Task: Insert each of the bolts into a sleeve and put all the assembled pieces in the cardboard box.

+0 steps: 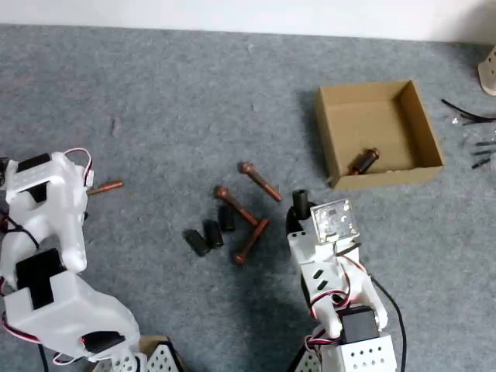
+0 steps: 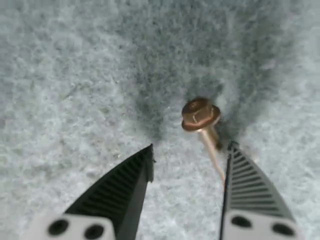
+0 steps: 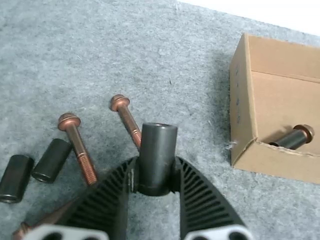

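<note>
My right gripper (image 3: 155, 171) is shut on an upright black sleeve (image 3: 158, 147), which in the high view (image 1: 299, 202) stands just left of the cardboard box (image 1: 333, 132). One assembled bolt and sleeve (image 1: 363, 162) lies in the box's near corner (image 3: 294, 138). Three loose bolts (image 1: 260, 180) (image 1: 236, 205) (image 1: 250, 241) and three black sleeves (image 1: 196, 242) (image 1: 213, 232) (image 1: 226, 218) lie mid-table. My left gripper (image 2: 190, 147) is open low over the carpet at the far left. A copper bolt (image 2: 200, 114) lies between its fingers, with the shank against one finger (image 2: 245, 185).
Black cables and small parts (image 1: 474, 139) lie at the right edge beyond the box, and a pale object (image 1: 488, 70) sits in the far right corner. The left arm's white body (image 1: 46, 209) stands over the near left of the table.
</note>
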Robot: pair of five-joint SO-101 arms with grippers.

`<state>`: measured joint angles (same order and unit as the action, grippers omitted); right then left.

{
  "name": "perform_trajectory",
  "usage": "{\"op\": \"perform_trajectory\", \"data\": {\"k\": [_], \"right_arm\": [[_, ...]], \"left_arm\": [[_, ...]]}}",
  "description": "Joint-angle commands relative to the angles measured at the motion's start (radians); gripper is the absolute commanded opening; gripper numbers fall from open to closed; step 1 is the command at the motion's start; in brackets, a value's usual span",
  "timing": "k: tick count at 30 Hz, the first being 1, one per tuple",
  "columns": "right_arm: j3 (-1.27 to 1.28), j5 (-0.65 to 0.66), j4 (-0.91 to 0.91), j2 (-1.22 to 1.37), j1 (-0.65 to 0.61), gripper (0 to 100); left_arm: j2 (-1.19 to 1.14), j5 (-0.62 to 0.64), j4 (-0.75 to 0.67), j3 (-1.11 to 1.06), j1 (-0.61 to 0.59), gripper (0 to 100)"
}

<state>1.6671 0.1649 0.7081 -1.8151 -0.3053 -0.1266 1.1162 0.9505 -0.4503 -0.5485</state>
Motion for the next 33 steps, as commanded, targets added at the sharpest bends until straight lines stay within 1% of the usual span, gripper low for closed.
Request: {"op": "perform_trajectory", "data": {"k": [1, 3, 5, 10, 12, 20, 22, 25, 27, 28, 31, 33], "right_arm": [[0.088, 0.012, -0.031, -0.021, 0.008, 0.5], [0.088, 0.012, -0.031, -0.021, 0.007, 0.5], [0.088, 0.012, -0.031, -0.021, 0.007, 0.5], [0.088, 0.012, -0.031, -0.021, 0.007, 0.5], [0.088, 0.012, -0.031, -0.021, 0.007, 0.5], [0.088, 0.012, -0.031, -0.021, 0.007, 0.5], [0.088, 0.012, -0.031, -0.021, 0.007, 0.5], [0.088, 0.012, -0.031, -0.021, 0.007, 0.5], [0.088, 0.012, -0.031, -0.021, 0.007, 0.5], [0.088, 0.012, -0.031, -0.021, 0.007, 0.5], [0.088, 0.012, -0.031, -0.021, 0.007, 0.5], [0.088, 0.012, -0.031, -0.021, 0.007, 0.5]], "left_arm": [[-0.045, 0.011, -0.020, 0.018, 0.016, 22], [-0.113, 0.011, -0.038, 0.047, 0.012, 22], [-0.176, 0.011, -0.026, 0.101, 0.005, 22], [-0.251, 0.011, 0.094, 0.217, -0.002, 22], [-0.265, 0.011, 0.117, 0.234, -0.002, 22], [-0.269, 0.011, 0.126, 0.231, 0.001, 22], [-0.269, 0.009, 0.127, 0.229, 0.002, 17], [-0.268, 0.008, 0.126, 0.229, -0.005, 0], [-0.265, 0.006, 0.126, 0.229, -0.007, 3], [-0.265, 0.006, 0.126, 0.229, -0.005, 1], [-0.263, -0.003, 0.127, 0.229, 0.004, 0], [-0.260, -0.077, 0.127, 0.239, 0.019, 0]]}}
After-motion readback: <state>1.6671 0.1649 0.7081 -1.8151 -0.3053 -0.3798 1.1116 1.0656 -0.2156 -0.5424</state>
